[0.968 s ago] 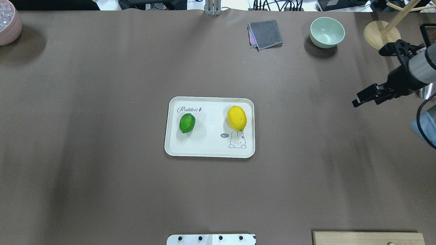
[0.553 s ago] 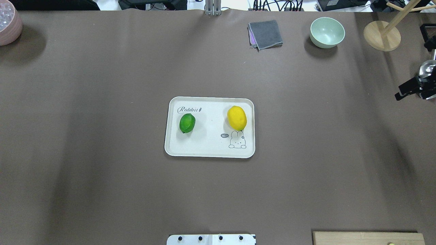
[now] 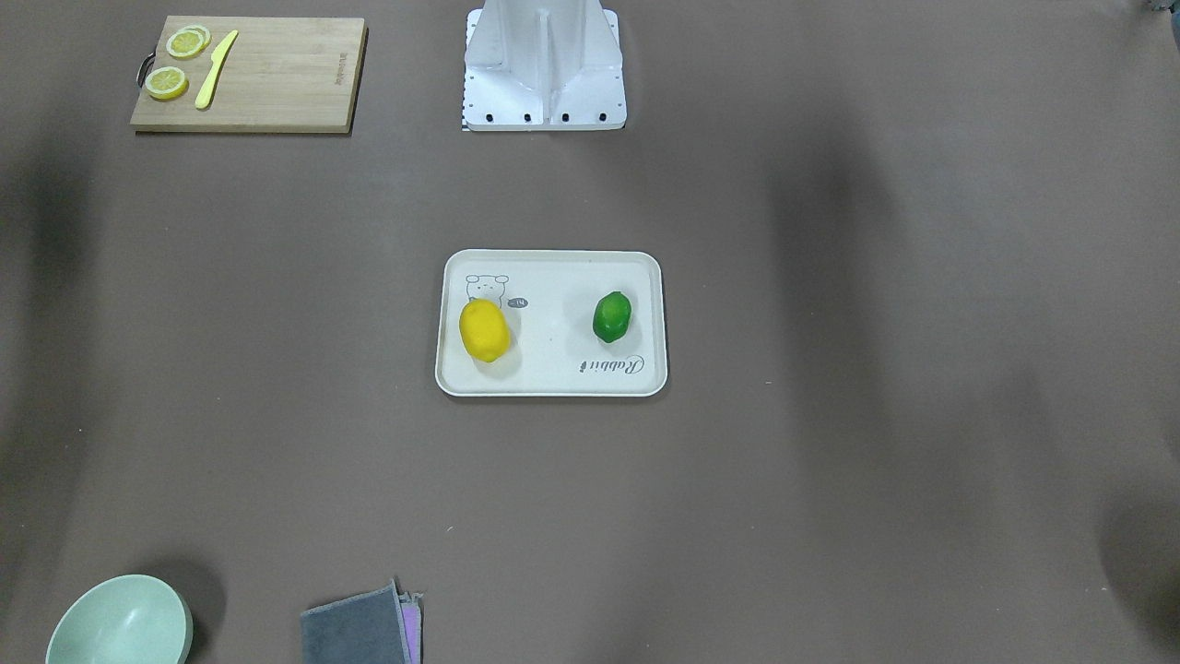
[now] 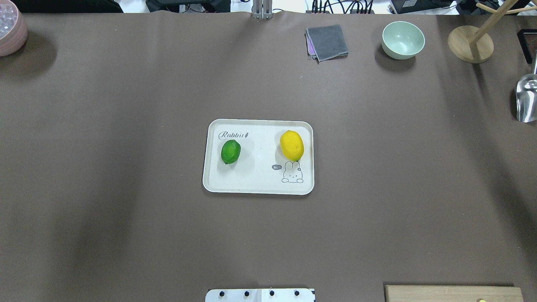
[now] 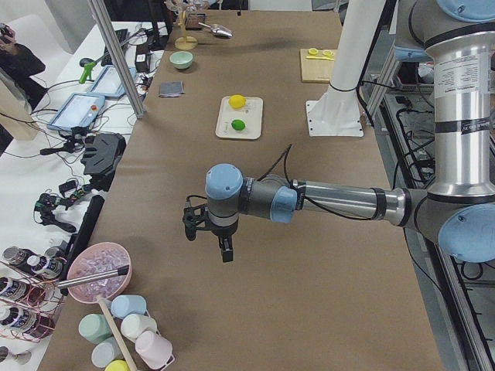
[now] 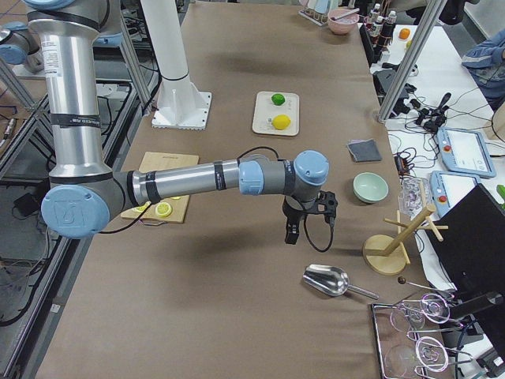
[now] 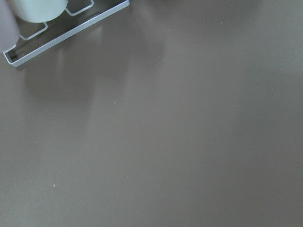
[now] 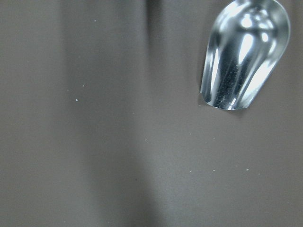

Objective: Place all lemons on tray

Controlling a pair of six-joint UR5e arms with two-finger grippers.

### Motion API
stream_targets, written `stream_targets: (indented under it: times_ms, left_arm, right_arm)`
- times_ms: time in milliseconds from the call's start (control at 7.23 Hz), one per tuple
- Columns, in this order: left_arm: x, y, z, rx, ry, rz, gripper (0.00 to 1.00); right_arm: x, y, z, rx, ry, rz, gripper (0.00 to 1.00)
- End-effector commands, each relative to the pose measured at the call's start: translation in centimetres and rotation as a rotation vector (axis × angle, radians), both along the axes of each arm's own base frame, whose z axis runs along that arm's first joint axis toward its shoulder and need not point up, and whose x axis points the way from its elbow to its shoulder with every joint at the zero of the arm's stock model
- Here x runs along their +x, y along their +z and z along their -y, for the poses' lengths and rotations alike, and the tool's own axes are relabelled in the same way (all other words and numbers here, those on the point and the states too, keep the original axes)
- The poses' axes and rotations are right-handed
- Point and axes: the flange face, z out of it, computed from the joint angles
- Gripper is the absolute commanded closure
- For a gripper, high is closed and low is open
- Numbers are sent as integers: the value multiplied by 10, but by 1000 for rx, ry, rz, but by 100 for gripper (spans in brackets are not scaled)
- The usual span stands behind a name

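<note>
Lemons, 2 in all, lay on the tray (image 4: 258, 187) at the middle of the table (image 4: 126, 167); the yellow lemon (image 4: 291, 145) sat by the cartoon drawing, the green lemon (image 4: 230, 152) under the "Rabbit" script, the 2 apart from each other; the left gripper (image 5: 209, 236) hung over bare table far from the tray; the right gripper (image 6: 308, 219) hung at the opposite end, near a metal scoop (image 6: 327, 279); both grippers' fingers were spread.
</note>
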Motion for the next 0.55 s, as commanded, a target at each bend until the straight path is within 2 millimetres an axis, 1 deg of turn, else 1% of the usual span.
stream_targets:
  times_ms: [0, 138, 415]
  left_arm:
    - [-1, 7, -7, -24, -1, 4, 2]
    - [-1, 7, -7, -24, -1, 5, 2]
    - [-1, 9, -7, -28, -3, 5, 2]
  right_arm:
    - [27, 7, -5, -6, 26, 0, 1]
    - [33, 9, -6, -13, 37, -9, 1]
    - [40, 7, -4, -34, 50, -15, 0]
